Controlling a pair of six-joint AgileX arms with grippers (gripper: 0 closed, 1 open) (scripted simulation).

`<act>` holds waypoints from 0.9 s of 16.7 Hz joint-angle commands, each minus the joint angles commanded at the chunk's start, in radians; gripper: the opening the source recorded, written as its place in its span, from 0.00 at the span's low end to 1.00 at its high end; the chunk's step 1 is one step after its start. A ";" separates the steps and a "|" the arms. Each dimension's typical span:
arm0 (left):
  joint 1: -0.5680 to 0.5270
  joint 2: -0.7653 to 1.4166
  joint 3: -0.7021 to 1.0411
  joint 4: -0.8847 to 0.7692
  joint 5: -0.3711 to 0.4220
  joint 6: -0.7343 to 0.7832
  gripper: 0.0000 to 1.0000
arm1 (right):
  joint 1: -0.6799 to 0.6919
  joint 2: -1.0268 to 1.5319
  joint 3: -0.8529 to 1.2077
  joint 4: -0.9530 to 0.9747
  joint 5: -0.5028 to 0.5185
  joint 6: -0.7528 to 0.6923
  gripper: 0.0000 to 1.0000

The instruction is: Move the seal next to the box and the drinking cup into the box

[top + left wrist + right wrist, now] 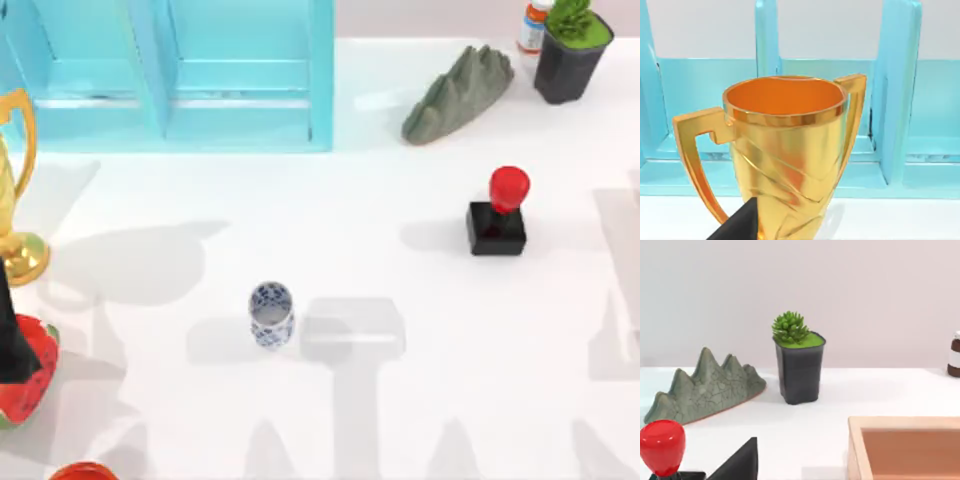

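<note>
The seal [497, 215], a black cube base with a glossy red knob, stands upright on the right half of the white table; its knob [661, 446] also appears in the right wrist view. The drinking cup [271, 314], white with a blue floral pattern, stands upright near the table's middle, slightly left. A wooden box [856, 442] with a light rim lies close by in the right wrist view. One black finger [740, 462] of my right gripper points toward the seal and box. A black finger [737, 227] of my left gripper sits just before a gold trophy.
A turquoise shelf [170, 80] spans the back left. The gold trophy [15, 200] stands at the left edge, with a red fruit-like object [30, 385] below it. A grey rock ornament [460, 95], black plant pot [570, 55] and small bottle [533, 25] occupy the back right.
</note>
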 joint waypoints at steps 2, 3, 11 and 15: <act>0.000 0.000 0.000 0.000 0.000 0.000 1.00 | 0.000 0.000 0.000 0.000 0.000 0.000 1.00; 0.000 0.000 0.000 0.000 0.000 0.000 1.00 | 0.000 0.009 0.009 -0.007 0.000 0.001 1.00; 0.000 0.000 0.000 0.000 0.000 0.000 1.00 | 0.022 0.397 0.386 -0.283 0.005 0.063 1.00; 0.000 0.000 0.000 0.000 0.000 0.000 1.00 | 0.046 0.745 0.724 -0.519 0.008 0.114 1.00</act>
